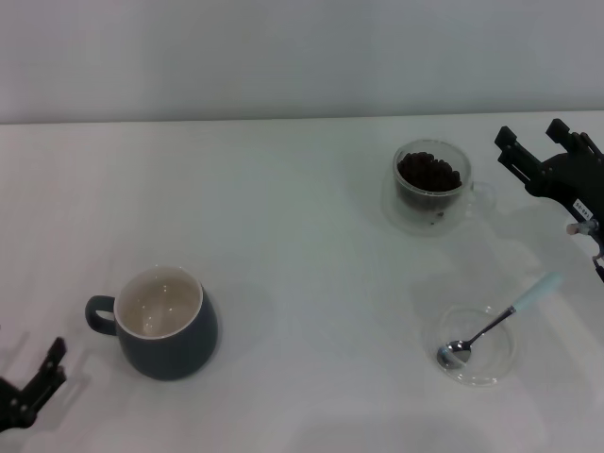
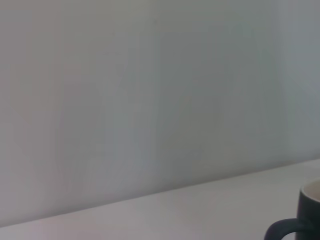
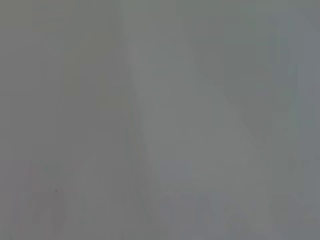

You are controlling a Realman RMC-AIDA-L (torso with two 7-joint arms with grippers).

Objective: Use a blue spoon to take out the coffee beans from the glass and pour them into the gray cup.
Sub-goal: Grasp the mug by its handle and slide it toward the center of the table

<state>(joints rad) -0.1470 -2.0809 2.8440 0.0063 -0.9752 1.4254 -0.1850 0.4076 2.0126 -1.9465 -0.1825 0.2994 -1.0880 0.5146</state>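
The gray cup point(image 1: 168, 326) stands upright at the front left, its cream inside bare and its handle turned toward my left gripper point(image 1: 28, 376), which is moving, open, at the table's front left corner. An edge of the gray cup point(image 2: 309, 212) shows in the left wrist view. At the back right the glass point(image 1: 432, 186) holds a heap of coffee beans point(image 1: 429, 173). The blue spoon point(image 1: 500, 321) lies across a saucer, bowl down in it and pale handle pointing away to the right. My right gripper point(image 1: 531, 134) hangs open just right of the glass, holding nothing.
A flat clear saucer point(image 1: 491, 373) sits at the front right under the spoon's bowl. The white table point(image 1: 302, 236) runs back to a pale wall. The right wrist view shows only a blank grey surface.
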